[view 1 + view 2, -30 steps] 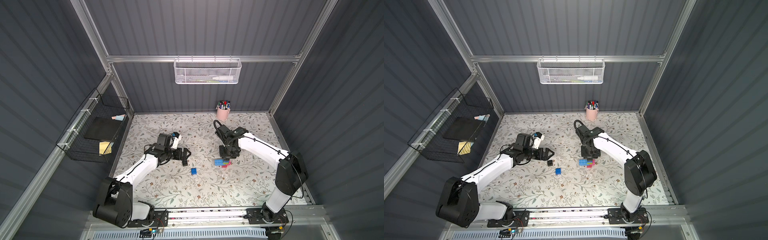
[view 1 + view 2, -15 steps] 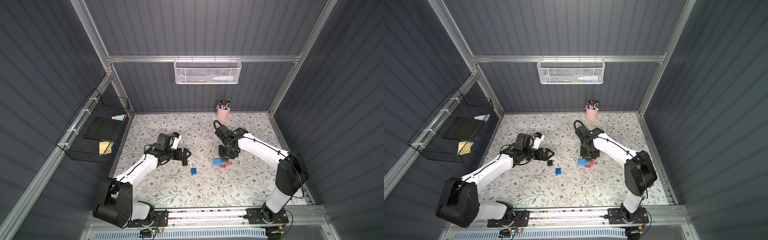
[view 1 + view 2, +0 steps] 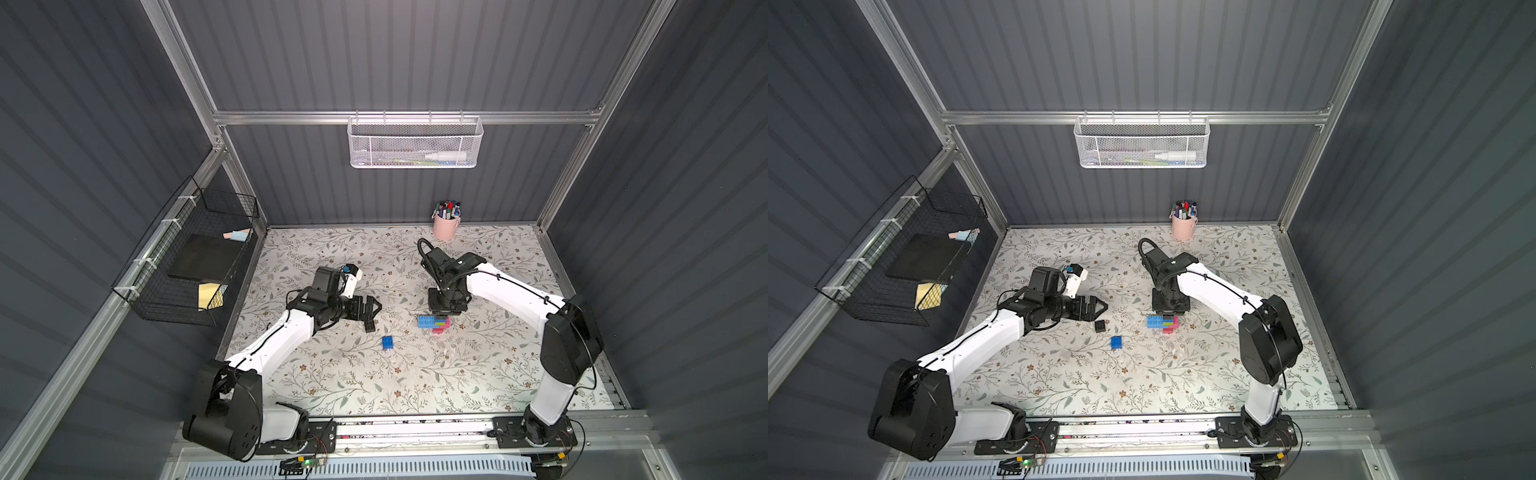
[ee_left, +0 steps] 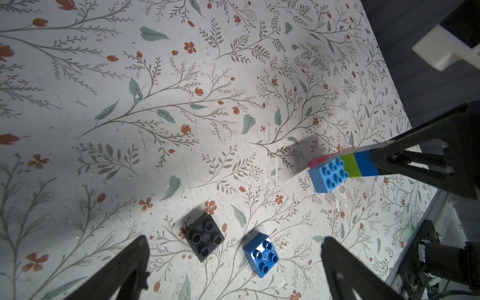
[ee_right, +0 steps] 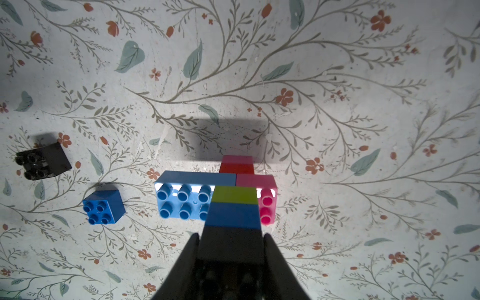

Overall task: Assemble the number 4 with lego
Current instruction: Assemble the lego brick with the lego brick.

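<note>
Left claw [image 4: 233, 241]: I see it released, near the loose black brick [image 4: 205, 237].
Right claw [image 5: 231, 235]: I see it clenched on the number 4 [image 5: 187, 197].

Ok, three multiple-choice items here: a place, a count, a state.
1. The pink pen cup: A by the back wall; B beside the left arm's base; C in the wire basket.
2. Loose bricks apart from the joined figure: A one; B two; C four.
3. The right tool is: A open; B shut on the joined figure; C shut on a loose brick.
Key: 1 A, it sits at the wall's foot; 2 B, one black brick, one dark blue brick; 3 B, it clamps the figure's end.
</note>
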Available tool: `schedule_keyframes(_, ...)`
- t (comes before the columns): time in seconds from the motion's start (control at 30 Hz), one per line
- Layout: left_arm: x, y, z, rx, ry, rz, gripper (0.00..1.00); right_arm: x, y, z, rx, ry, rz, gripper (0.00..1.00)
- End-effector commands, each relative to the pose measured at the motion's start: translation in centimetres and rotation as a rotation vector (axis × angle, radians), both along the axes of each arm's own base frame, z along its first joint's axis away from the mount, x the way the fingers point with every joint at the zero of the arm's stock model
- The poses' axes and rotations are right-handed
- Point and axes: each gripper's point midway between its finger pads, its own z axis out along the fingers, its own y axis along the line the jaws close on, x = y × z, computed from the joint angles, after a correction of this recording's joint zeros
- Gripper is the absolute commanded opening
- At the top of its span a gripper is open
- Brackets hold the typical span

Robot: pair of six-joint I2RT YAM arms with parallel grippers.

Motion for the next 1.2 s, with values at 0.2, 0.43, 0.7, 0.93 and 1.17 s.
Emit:
schedule_keyframes(0.2, -1.0, 0.5, 0.0, 0.030, 0.000, -0.010, 0.99, -4.0, -1.5, -6.7, -0.166, 0.221, 0.026, 0.24)
schedule_keyframes(0.43, -1.6, 0.8, -0.2, 0.049, 0.020, -0.013, 0.99, -3.6, -1.1, -6.0, -0.149, 0.200, 0.032, 0.30)
schedule_keyframes(0.7, -1.8, 0.9, -0.1, 0.047, 0.016, -0.011, 0.99, -2.7, -0.4, -4.6, -0.127, 0.166, 0.037, 0.38)
schedule_keyframes(0.93, -1.8, 0.9, 0.0, 0.048, 0.012, -0.014, 1.00, -2.5, -0.2, -4.1, -0.112, 0.156, 0.035, 0.48)
schedule_keyframes(1.17, -1.9, 0.9, -0.1, 0.051, 0.015, -0.015, 0.99, -2.0, 0.3, -3.1, -0.081, 0.122, 0.039, 0.53)
